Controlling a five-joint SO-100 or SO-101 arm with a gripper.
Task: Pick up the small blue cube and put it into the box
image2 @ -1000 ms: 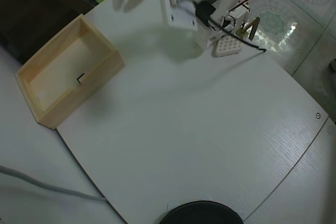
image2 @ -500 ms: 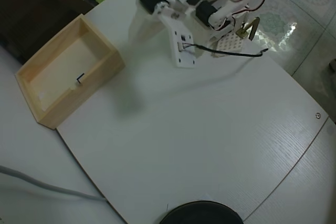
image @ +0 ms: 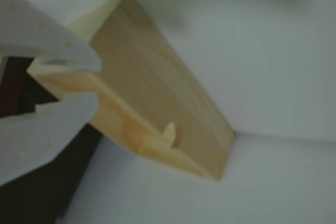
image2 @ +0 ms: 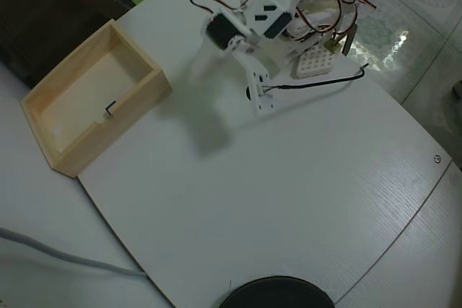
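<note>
White table surface (image2: 289, 200) fills most of the overhead view, with a tiled floor at 1 o'clock and a dark round object (image2: 278, 295) at the 6 o'clock edge. The box (image2: 137, 102) stands at about 10 o'clock on the table, open side up. Inside it I see only a thin dark mark on the pale floor; no blue thing is there. The arm is folded near 12 o'clock, and its gripper (image2: 258, 100) points down toward the table, well apart from the box.

In the wrist view the gripper (image: 97, 80) enters from 9 o'clock. Its two white fingers (image: 63, 51) are slightly spread, with a narrow gap between the tips, and nothing is held between them. Behind them the wooden wall of the box runs from 11 o'clock toward 4 o'clock.

The small blue cube does not show in either picture, so I cannot tell where it is. My judgement: the task is either not started or already finished, and these pictures do not decide which.
</note>
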